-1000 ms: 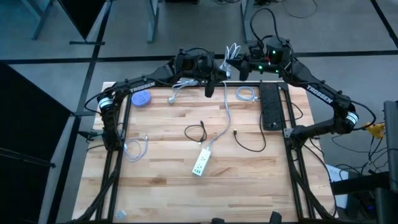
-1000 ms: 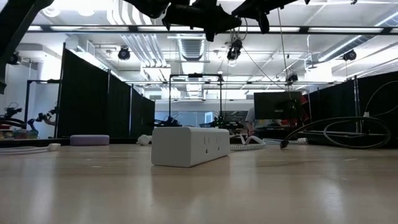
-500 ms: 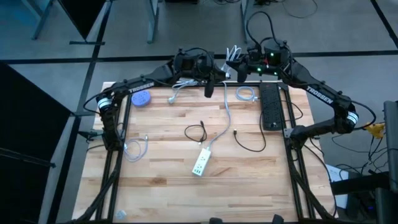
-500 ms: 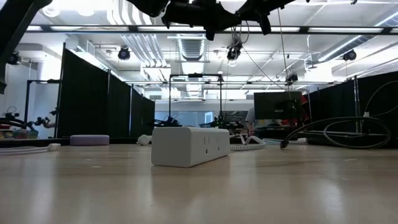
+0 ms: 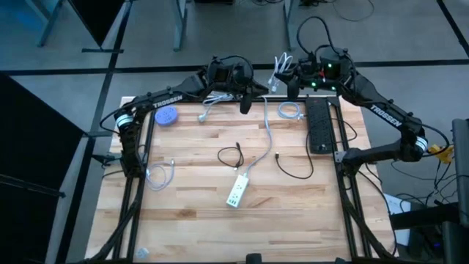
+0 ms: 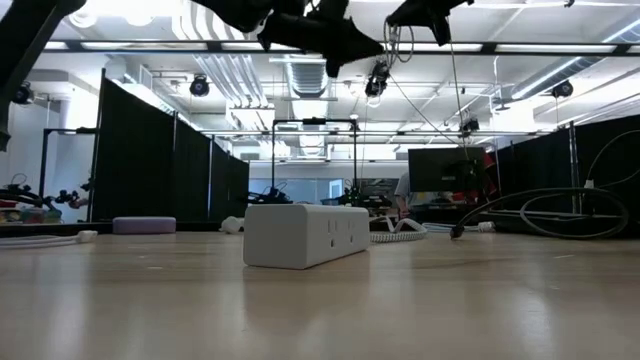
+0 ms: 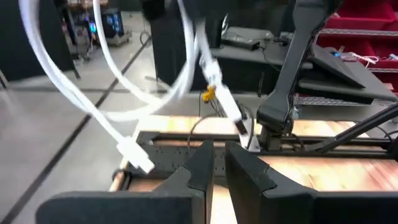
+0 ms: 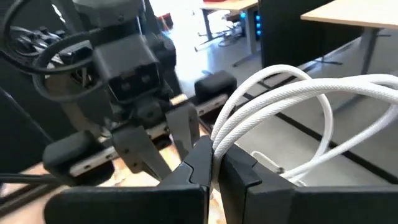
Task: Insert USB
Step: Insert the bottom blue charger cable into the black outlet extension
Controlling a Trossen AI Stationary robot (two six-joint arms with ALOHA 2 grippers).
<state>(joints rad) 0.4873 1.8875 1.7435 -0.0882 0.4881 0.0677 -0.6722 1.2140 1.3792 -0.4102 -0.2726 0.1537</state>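
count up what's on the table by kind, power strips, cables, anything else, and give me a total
Power strips: 2, a white power strip and a black power strip.
Loose cables lying on the wood: 5, two black and three pale.
Blue round puck: 1.
Total: 8.
The white cable held in the right gripper is not counted.

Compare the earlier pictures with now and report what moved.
The right hand, shut on the white braided cable, shifted toward the right along the table's far edge, carrying the cable's loops with it. The left hand stayed near the middle of the far edge, shut, holding nothing visible. The white power strip, black power strip and blue disc did not move.
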